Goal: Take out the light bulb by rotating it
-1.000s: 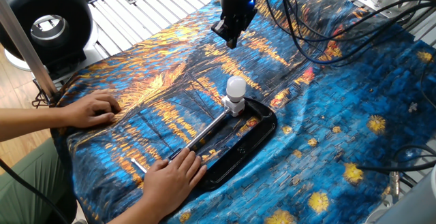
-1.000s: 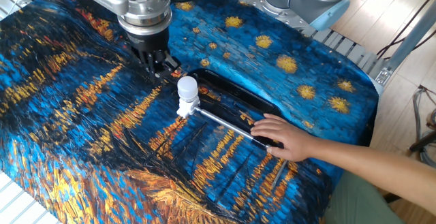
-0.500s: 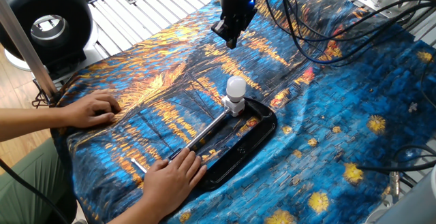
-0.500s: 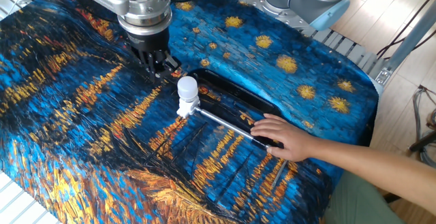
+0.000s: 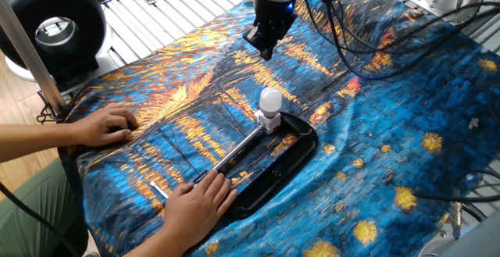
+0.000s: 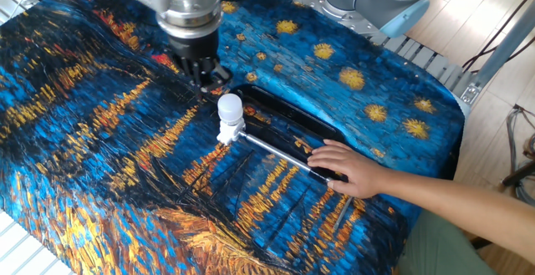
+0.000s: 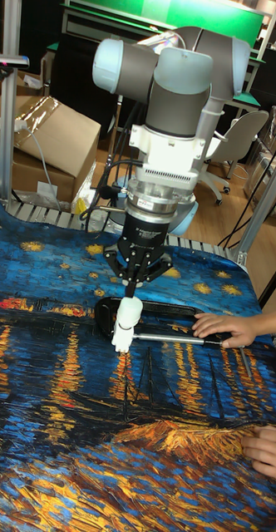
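The white frosted light bulb stands upright in a white cube socket at the end of a metal rod. The rod lies along the open side of a black frame. My gripper hangs above and a little behind the bulb without touching it. Its fingers are partly open and hold nothing.
A person's hand holds the rod's far end and the frame down on the cloth. Their other hand rests flat on the painted cloth. A black ring light stands at the table's corner, and cables trail behind the arm.
The gripper has shifted sideways, closer to a spot over the bulb. The bulb, socket and both hands have stayed put.
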Controlling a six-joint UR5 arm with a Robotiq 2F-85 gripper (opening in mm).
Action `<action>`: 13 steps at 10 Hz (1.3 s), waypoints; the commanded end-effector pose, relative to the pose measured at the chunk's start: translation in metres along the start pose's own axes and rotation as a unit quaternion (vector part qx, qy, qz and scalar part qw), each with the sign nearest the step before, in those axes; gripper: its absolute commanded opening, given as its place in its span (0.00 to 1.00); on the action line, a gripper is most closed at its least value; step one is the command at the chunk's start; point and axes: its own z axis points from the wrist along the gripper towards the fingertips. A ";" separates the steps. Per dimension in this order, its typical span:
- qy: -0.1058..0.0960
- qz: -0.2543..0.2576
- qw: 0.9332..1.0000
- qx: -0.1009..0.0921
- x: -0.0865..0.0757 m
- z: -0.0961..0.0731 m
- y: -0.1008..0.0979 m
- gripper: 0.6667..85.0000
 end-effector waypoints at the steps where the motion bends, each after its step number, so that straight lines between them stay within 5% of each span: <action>1: -0.015 0.007 1.000 -0.017 0.023 0.003 0.021 0.38; 4: -0.019 0.002 1.000 -0.016 0.037 0.004 0.024 0.39; 9: 0.020 -0.045 0.999 0.001 0.058 0.004 0.015 0.51; 13: 0.020 -0.052 0.998 0.000 0.063 0.010 0.014 0.55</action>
